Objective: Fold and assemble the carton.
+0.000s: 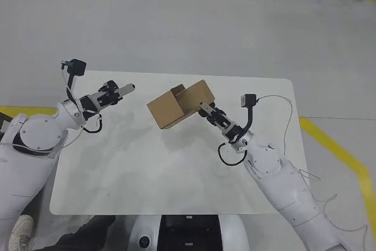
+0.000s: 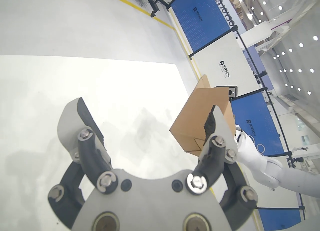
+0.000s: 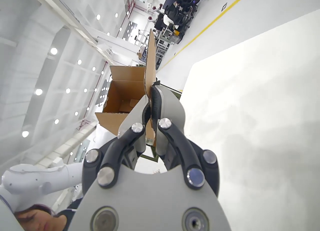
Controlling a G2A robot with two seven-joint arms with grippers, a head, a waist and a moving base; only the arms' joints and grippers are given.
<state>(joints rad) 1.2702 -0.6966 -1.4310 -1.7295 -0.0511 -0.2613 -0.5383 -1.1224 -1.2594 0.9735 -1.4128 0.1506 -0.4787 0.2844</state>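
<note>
The white rectangular surface (image 1: 175, 182) stretches from the robot's side out to the brown cardboard carton (image 1: 175, 105). The carton is over the far half of the surface, between the two arms and much closer to the right one.

Touching the carton on its near right side, the right hand (image 1: 204, 108) is clamped shut on one of the carton's flaps. In the right wrist view its dark-padded fingers (image 3: 157, 102) pinch the thin cardboard edge of that flap between them.

The carton is tilted. Its open mouth faces the right arm, so the brown inside shows, and the other flaps stand out from the opening. Its closed underside, with a seam across it, faces the left arm. Whether a corner of the carton rests on the surface or it hangs just clear cannot be told.

Well apart from the carton, on its left and slightly farther out, the left hand (image 2: 147, 107) holds nothing. Its two fingers are spread wide and point toward the carton.

Beyond the carton stand blue and white partition panels (image 2: 200, 17).
</note>
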